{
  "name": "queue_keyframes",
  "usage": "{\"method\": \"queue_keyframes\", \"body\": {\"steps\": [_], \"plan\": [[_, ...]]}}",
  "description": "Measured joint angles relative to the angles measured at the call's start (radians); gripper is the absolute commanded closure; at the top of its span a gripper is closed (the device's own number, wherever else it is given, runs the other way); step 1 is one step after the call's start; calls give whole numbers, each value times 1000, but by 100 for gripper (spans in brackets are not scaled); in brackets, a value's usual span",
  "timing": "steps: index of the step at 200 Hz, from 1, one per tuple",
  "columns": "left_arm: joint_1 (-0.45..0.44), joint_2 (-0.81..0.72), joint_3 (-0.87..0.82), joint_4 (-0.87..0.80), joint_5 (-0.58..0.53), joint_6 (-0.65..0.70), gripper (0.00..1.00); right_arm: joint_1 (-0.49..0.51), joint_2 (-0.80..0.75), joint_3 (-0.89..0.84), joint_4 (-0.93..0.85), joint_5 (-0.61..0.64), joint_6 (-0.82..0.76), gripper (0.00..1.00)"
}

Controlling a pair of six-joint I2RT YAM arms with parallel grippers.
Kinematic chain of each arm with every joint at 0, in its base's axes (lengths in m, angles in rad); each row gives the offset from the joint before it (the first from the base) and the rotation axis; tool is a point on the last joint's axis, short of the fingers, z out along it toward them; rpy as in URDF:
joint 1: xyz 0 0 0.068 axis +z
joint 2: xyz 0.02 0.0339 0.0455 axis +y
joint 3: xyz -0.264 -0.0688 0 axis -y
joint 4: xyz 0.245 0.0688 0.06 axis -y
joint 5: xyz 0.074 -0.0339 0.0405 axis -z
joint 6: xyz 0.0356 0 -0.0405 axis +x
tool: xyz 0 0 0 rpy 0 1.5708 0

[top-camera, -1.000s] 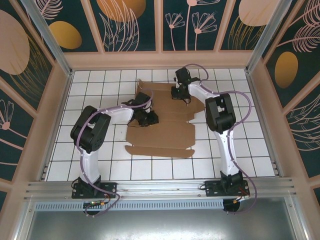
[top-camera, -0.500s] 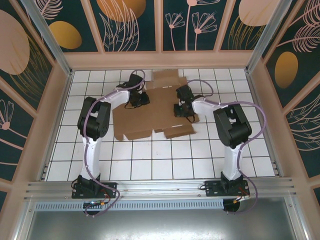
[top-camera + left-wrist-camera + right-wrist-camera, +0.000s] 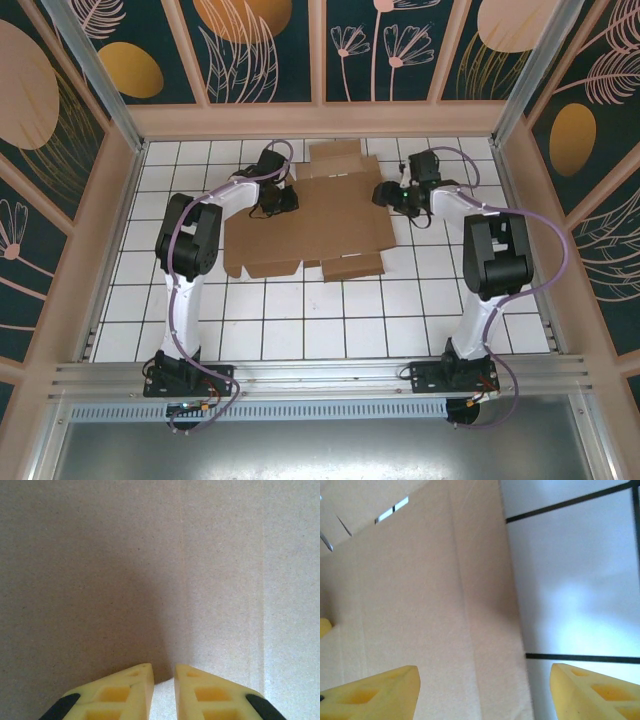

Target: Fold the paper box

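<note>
Cardboard sheet, aka the paper box (image 3: 315, 215), is lying pretty much flat on the white tiled table (image 3: 400, 320), toward the far middle of it. It's plain brown and die-cut. From above you can see one flap poking out on the far side and two shorter flaps along the near edge with a notch between them.

Both arms are reaching in from either side. The left fingers (image 3: 278, 198) are over the left part of the sheet, and the right fingers (image 3: 390, 195) are at its right edge, roughly level with them.

Left wrist cam: cardboard all over, with a couple of faint creases running up the view. The two yellow fingers sit close together, with just a thin slit between the tips (image 3: 142, 675). They point straight at the cardboard surface and there's a shadow right under them. Honestly can't tell if they're pinching anything or just pressing on the sheet.

Right wrist cam: the fingers are spread wide, no grip on anything. One finger (image 3: 375, 692) hangs over the cardboard and the other (image 3: 600, 690) over bare tile, so the sheet's straight edge runs between them. A crease runs parallel to that edge, and up in the corner there are a few small cut slots with white showing through.
</note>
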Motion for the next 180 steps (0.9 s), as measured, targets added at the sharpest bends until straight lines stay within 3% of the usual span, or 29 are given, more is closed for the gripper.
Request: {"method": "queue_keyframes", "body": {"steps": [90, 180], "plan": [[13, -5, -20, 29, 47, 8, 79, -113, 208, 103, 1, -356, -53, 34], [21, -6, -35, 59, 94, 8, 80, -85, 324, 162, 62, -671, -59, 43]]}}
